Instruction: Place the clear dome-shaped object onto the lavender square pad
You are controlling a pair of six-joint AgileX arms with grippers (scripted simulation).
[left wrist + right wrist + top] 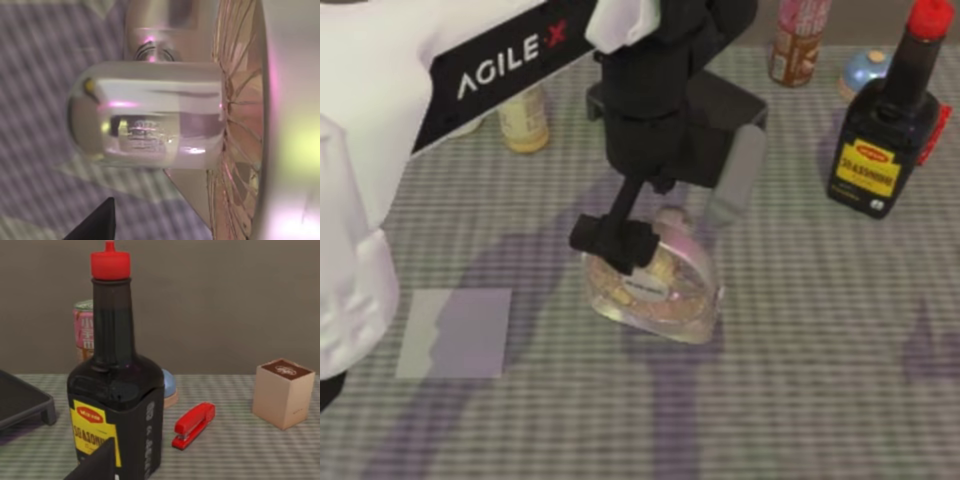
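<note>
The clear dome-shaped object (660, 290) sits mid-table with gold contents and a white oval label. In the left wrist view its round knob (145, 117) fills the middle, with the ribbed gold base beside it. My left gripper (620, 242) is directly over the dome's far-left side, open. Only one dark fingertip (95, 225) shows, clear of the knob. The lavender square pad (455, 332) lies flat to the dome's left, bare. My right arm is out of the top view; one fingertip (97, 465) of its gripper shows, open, facing a sauce bottle.
A dark seasoning bottle (885, 130) stands at the right, with a red stapler (193, 425) and a tan box (283, 392) near it. At the back are a pink can (800, 35), a small blue-white dome (865, 70), a dark grey tray (735, 125) and a yellow bottle (525, 120).
</note>
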